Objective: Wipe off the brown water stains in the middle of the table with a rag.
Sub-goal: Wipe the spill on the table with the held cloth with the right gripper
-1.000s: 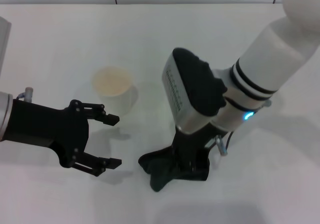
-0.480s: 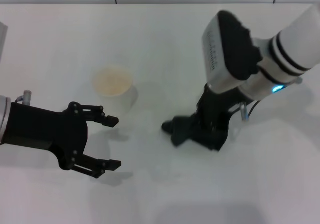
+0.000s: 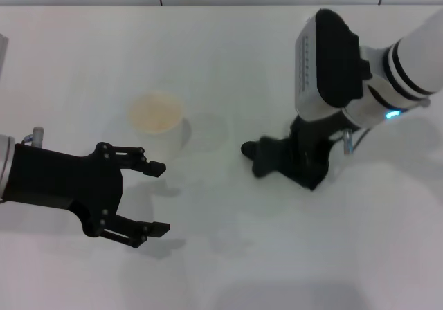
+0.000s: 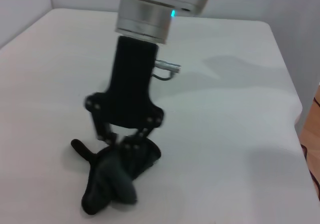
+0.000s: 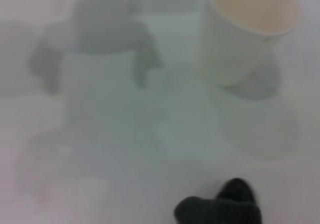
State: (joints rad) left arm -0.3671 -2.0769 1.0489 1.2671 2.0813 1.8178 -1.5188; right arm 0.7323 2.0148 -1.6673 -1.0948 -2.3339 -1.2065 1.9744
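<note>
My right hand (image 3: 299, 166) grips the rag (image 3: 266, 159), pressing it flat on the surface (image 3: 228, 61) so it rubs; my left hand (image 3: 142, 198) waits open beside the cup (image 3: 158, 122).

Head looks down; wrist views both show the rag (image 4: 112, 181).

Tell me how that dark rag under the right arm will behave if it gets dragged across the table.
The rag is bunched in soft, uneven folds beneath the right pincer, so it is probably floppy and will trail and change shape rather than slide stiffly. It looks small and thin, so likely light. On the smooth white table it should glide easily.
</note>
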